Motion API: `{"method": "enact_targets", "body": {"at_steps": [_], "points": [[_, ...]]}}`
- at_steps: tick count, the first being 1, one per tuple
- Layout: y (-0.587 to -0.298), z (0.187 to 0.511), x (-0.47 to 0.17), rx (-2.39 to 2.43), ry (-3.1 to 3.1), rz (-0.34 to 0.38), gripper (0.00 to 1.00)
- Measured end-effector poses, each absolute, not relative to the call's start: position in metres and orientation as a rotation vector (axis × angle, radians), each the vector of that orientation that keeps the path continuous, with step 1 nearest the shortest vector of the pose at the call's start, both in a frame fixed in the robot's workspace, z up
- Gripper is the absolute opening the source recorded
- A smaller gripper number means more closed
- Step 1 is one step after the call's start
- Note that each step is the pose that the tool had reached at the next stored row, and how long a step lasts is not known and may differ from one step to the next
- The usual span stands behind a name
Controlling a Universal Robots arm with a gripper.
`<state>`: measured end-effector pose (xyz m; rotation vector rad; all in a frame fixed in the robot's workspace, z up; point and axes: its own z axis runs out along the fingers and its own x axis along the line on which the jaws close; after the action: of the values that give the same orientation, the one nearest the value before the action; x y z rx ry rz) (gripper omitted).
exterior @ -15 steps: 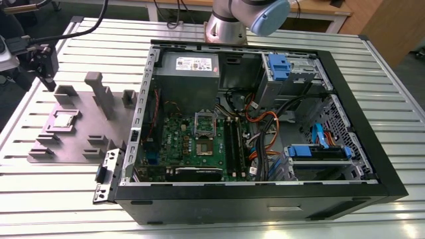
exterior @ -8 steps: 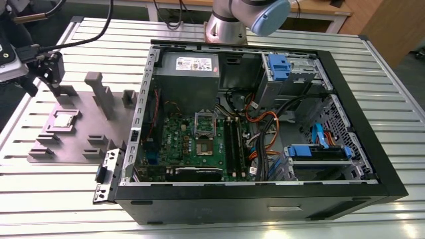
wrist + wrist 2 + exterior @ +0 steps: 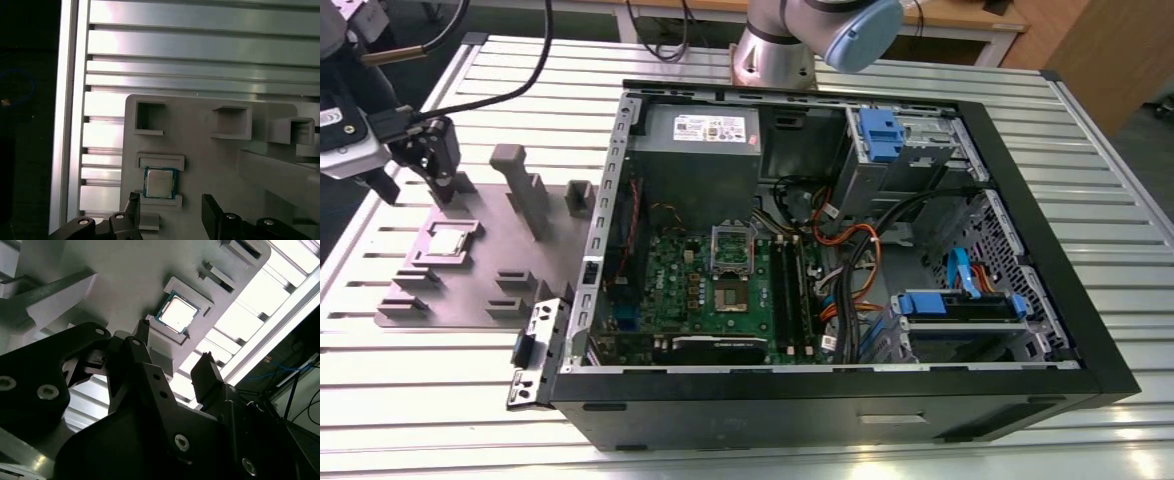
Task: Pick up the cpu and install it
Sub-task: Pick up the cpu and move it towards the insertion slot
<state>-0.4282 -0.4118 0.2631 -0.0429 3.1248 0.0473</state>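
Observation:
The cpu [image 3: 450, 241] is a small silvery square chip. It lies flat in a raised pocket of the grey fixture plate [image 3: 496, 268], on the exterior view's left. My gripper [image 3: 414, 182] hangs above the plate's far end, a little behind the chip and apart from it. Both wrist views show the cpu [image 3: 159, 182] [image 3: 176, 314] just ahead of my gripper [image 3: 170, 202] [image 3: 175, 342]. The black fingers [image 3: 210, 210] stand open with nothing between them. Inside the open computer case, the green motherboard [image 3: 700, 300] shows its socket [image 3: 726, 296] with the hinged metal frame [image 3: 731, 243] raised.
The black computer case [image 3: 854, 400] lies open on the slatted aluminium table [image 3: 400, 400]. It holds a grey power supply [image 3: 700, 140], cables and blue drive brackets [image 3: 961, 300]. Upright grey posts [image 3: 520, 185] rise from the fixture plate near my gripper. The arm's base [image 3: 781, 45] stands behind the case.

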Motion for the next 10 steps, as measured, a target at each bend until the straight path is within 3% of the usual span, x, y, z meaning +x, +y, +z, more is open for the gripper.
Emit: {"method": "enact_targets", "body": {"at_steps": [10], "points": [[-0.412,0.245,-0.430,-0.032,3.125,0.047,0.60]]}}
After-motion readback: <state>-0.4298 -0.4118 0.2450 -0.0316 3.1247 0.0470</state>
